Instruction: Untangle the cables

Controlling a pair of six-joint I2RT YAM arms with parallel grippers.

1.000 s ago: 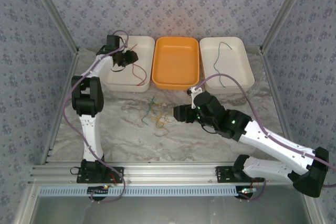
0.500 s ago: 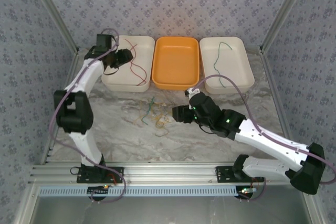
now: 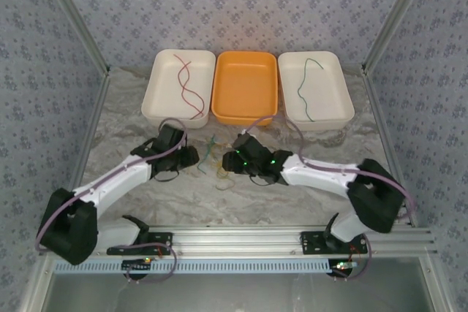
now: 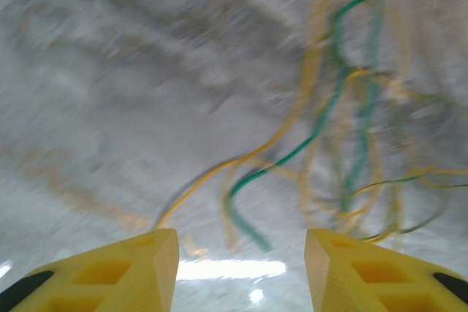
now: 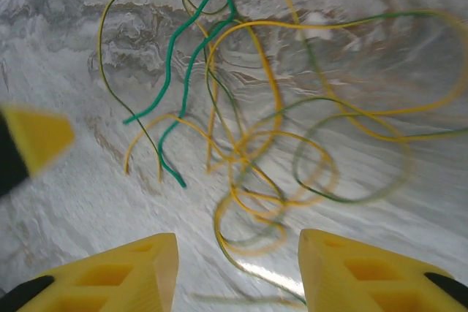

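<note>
W/ left pincer (image 4: 241, 268) & right pincer (image 5: 238, 268) both apart, nip just the loose end of the green cable (image 5: 175, 175), lift slowly.

Legible markings: none.
No text, label, brand, number or sign can be read on any surface.

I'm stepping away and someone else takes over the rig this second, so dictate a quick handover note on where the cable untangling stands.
Left gripper: open, holding nothing, low over the table beside the tangle.
Right gripper: open, holding nothing, at the tangle's other side.
Done: dark red cables lie in the left white tray; one green cable lies in the right white tray.
To do: the yellow and green cables in the tangle, on the table in front of the trays, are not yet separated.
</note>
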